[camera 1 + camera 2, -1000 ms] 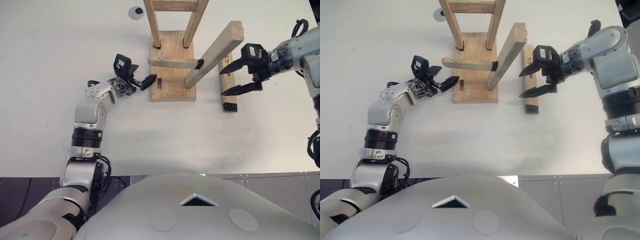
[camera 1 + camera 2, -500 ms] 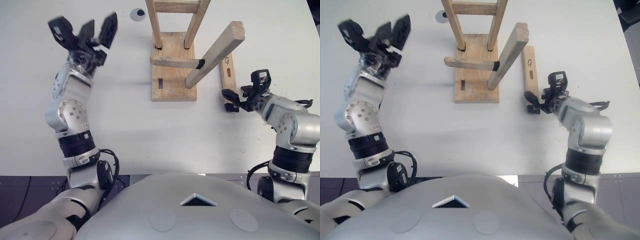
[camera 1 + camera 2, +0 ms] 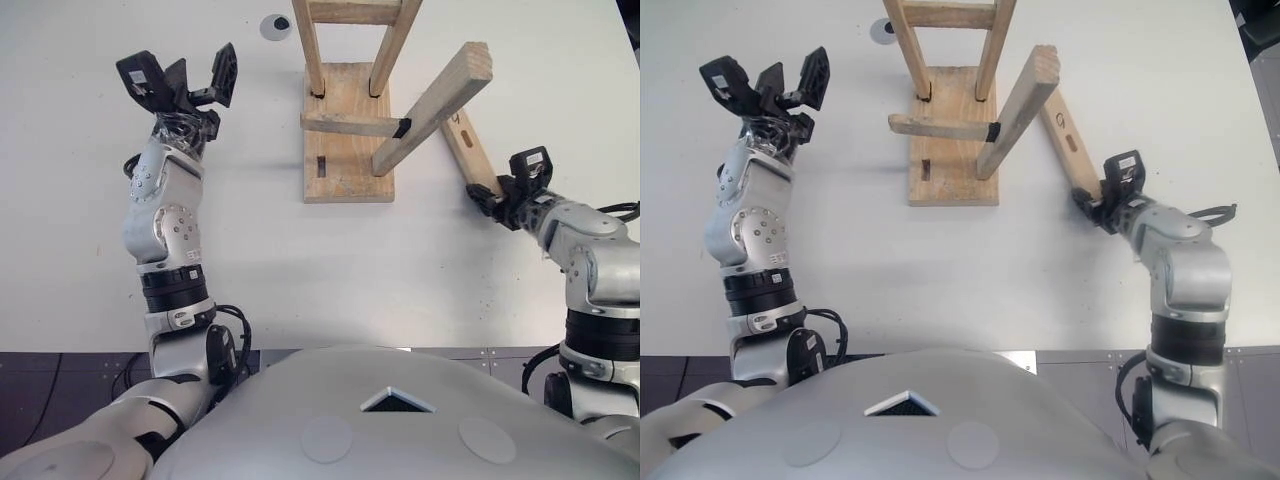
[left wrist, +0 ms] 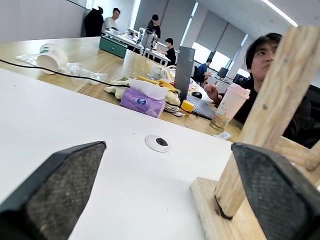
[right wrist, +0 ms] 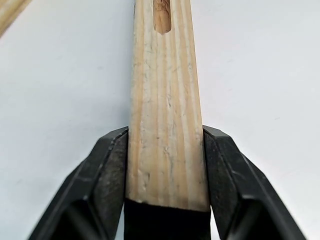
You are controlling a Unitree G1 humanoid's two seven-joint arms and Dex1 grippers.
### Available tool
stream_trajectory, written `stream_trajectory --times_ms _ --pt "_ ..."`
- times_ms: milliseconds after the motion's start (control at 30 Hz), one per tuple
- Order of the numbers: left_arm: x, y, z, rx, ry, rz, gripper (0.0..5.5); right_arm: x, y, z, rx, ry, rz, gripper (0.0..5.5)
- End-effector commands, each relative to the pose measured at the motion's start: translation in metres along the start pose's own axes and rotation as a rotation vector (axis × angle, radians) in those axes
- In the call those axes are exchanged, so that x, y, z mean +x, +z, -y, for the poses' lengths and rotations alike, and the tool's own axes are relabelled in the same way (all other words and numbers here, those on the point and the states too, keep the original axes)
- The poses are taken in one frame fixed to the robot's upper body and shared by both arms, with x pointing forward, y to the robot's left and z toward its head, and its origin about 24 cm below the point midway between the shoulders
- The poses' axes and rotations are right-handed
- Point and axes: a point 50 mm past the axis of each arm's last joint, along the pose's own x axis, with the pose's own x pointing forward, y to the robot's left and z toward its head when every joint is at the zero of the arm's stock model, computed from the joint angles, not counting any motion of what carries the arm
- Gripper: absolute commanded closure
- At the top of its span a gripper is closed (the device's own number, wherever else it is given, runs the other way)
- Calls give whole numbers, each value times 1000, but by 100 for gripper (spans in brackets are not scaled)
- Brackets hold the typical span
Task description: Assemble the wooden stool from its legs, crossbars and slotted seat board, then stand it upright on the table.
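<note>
The right gripper (image 3: 488, 193) now clamps the near end of the loose leg (image 3: 467, 148), slewed askew beside the seat board (image 3: 345, 160) toward the right edge of the table (image 3: 300, 260); the left gripper (image 3: 200, 80), fingers spread, has withdrawn; the leg appears ready for lifting.

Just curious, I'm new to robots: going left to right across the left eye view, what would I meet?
Left end effector → round grommet → slotted seat board → right end effector, gripping a loose leg.
</note>
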Motion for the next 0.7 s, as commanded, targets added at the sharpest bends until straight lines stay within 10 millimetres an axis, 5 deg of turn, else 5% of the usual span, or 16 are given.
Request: stream_trajectory --times_ms 33,167,367,500,700 --pt "-1 10 1 -144 -52 92 44 2 47 19 20 -95 235 348" --pt "12 77 44 -214 -401 334 10 -10 141 53 43 -140 662 348" --pt "6 141 128 -223 -1054 319 10 -48 228 -7 -8 462 1046 348" --pt "9 157 159 -173 -1244 225 10 -67 235 -51 -170 894 1017 348" --pt "11 151 164 -220 -1343 89 32 -62 203 -68 -300 1112 855 348"
